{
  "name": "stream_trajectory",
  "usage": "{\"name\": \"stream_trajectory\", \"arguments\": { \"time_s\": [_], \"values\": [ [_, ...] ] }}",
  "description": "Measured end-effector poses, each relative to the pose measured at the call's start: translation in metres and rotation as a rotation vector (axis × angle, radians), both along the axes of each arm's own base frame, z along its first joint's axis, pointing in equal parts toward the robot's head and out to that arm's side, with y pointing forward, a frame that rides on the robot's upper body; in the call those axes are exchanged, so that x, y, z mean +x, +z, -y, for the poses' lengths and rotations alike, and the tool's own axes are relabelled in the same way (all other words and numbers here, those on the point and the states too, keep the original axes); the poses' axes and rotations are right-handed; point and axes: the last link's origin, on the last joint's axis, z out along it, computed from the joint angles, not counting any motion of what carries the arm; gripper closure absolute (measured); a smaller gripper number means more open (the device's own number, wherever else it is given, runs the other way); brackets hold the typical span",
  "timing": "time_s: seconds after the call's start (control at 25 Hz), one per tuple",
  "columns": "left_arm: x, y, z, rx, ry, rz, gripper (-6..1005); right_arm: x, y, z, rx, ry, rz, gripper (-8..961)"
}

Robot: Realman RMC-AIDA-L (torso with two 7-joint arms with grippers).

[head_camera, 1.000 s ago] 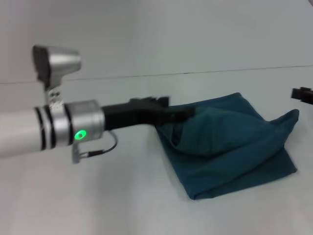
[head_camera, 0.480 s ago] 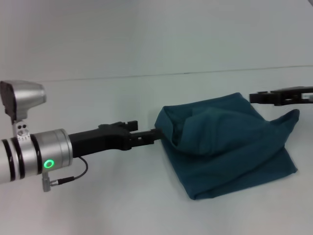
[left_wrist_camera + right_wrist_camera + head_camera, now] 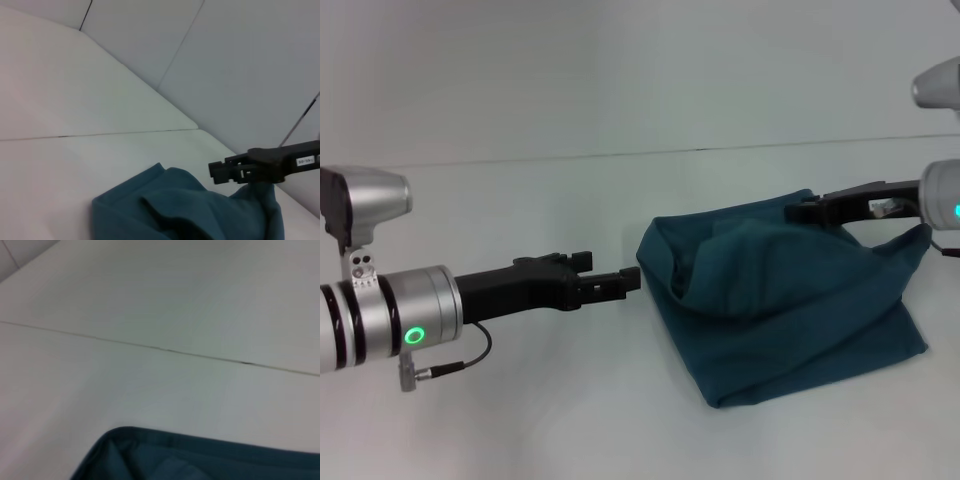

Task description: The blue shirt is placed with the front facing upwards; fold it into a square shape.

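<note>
L gripper (image 3: 630, 280) beside blue shirt (image 3: 790, 300), R gripper (image 3: 798, 211) above it

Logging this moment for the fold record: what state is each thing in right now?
dark teal-blue cotton shirt: folded into a rough, rumpled square on the table, top layer puffed up, no lettering showing.
left gripper: beside the shirt's left edge, holding nothing.
right gripper: over the shirt's far edge, holding nothing.
white table: bears the shirt.

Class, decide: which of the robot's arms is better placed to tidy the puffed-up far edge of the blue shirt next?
Probably the right: the right gripper hovers over the blue shirt's far edge, while the left gripper sits just off its left side.
</note>
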Motion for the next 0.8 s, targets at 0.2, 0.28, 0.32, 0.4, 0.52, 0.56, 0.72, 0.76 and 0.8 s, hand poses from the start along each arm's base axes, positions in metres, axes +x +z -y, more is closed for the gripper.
{"name": "stream_trajectory", "arguments": {
  "time_s": [0.2,0.28,0.32,0.4,0.52,0.56,0.72,0.76,0.8],
  "values": [
    [0.001,0.000,-0.001,0.002,0.001,0.000,49,-0.002,-0.003,-0.007,0.039,-0.015,0.007,602],
    [0.001,0.000,-0.002,0.004,0.005,0.000,49,-0.005,-0.002,-0.009,0.044,-0.014,0.003,602],
    [0.002,0.000,-0.002,0.004,0.005,0.000,49,-0.006,-0.002,-0.010,0.045,-0.013,0.002,601],
    [0.002,0.001,-0.003,0.005,0.005,0.001,49,-0.007,-0.003,-0.010,0.044,-0.011,0.002,601],
    [0.002,0.001,-0.004,0.009,0.007,-0.001,49,-0.007,-0.003,-0.010,0.040,-0.006,0.002,600],
    [0.002,0.001,-0.004,0.011,0.009,-0.002,49,-0.007,-0.002,-0.009,0.038,-0.004,0.003,600],
    [0.001,0.001,-0.005,0.019,0.017,-0.006,49,-0.007,-0.001,-0.007,0.029,0.013,0.005,600],
    [0.000,0.001,-0.006,0.022,0.019,-0.007,49,-0.009,0.000,-0.007,0.022,0.029,0.005,599],
    [-0.001,0.001,-0.006,0.027,0.023,-0.010,49,-0.011,0.001,-0.006,0.016,0.044,0.005,599]
  ]
}}
